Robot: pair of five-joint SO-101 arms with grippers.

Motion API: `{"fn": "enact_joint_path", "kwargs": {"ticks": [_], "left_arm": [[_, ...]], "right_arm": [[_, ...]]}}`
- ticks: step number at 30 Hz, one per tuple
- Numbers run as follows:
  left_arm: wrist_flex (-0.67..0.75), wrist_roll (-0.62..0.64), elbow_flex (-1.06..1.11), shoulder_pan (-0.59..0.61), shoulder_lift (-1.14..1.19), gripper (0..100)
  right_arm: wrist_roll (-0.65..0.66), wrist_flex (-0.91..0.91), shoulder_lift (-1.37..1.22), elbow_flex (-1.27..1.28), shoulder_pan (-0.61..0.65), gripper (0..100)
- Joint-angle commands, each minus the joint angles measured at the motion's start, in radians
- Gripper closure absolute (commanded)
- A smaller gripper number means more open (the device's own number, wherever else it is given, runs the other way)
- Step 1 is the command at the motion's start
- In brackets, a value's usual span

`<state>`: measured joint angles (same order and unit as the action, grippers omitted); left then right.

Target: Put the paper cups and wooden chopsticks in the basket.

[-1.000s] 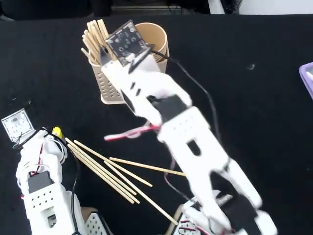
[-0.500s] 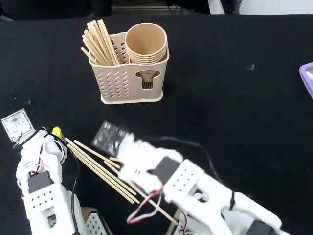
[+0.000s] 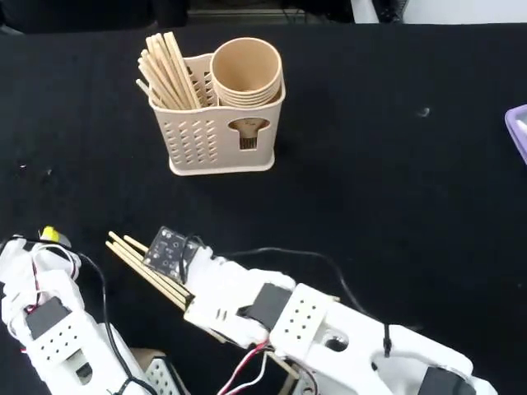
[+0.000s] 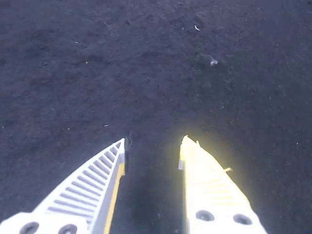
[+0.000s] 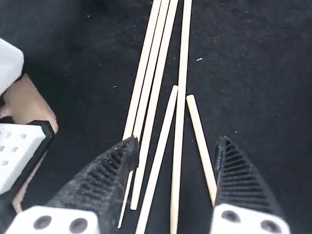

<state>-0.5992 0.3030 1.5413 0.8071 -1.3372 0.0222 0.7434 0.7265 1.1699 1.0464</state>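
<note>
Several loose chopsticks point(image 5: 183, 73) are lying on the black table point(image 3: 395, 206) at the near side, a bit left of centre, bunched close together and running partly under the right arm point(image 3: 247, 300). The right arm's fingers point(image 5: 119, 158) hang right over them, spread wide and gripping nothing, with a few sticks passing through the gap; can't tell if the tips touch the table. Over at the far side, left of centre, the basket point(image 3: 221, 136) stands upright with a stack of paper cups point(image 3: 245, 70) in its right compartment and a bundle of chopsticks point(image 3: 167, 70) in the left one, leaning left. The left arm point(image 3: 49, 329) is down in the near left corner, and the left arm's fingers point(image 4: 109, 163) are parted too, holding nothing, over bare table.
</note>
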Motion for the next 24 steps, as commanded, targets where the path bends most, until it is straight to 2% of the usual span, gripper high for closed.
{"fn": "enact_joint_path", "kwargs": {"ticks": [1, 8, 14, 18, 22, 24], "left_arm": [[0.021, 0.015, -0.065, 0.008, -0.014, 81], [0.021, 0.015, -0.064, 0.008, -0.014, 81], [0.021, 0.015, -0.064, 0.008, -0.014, 81], [0.021, 0.011, -0.062, 0.008, -0.014, 81], [0.021, 0.011, -0.062, 0.008, -0.014, 81], [0.021, 0.011, -0.061, 0.008, -0.014, 81]], "right_arm": [[-0.025, -0.020, -0.019, -0.013, 0.020, 74.3], [-0.058, -0.110, -0.274, -0.070, 0.087, 74.3], [-0.083, -0.103, -0.446, -0.165, 0.091, 74.3], [-0.081, -0.037, -0.515, -0.239, 0.084, 74.7], [-0.069, 0.038, -0.578, -0.291, 0.008, 74.8], [-0.005, 0.072, -0.598, -0.300, -0.055, 76.6]]}}
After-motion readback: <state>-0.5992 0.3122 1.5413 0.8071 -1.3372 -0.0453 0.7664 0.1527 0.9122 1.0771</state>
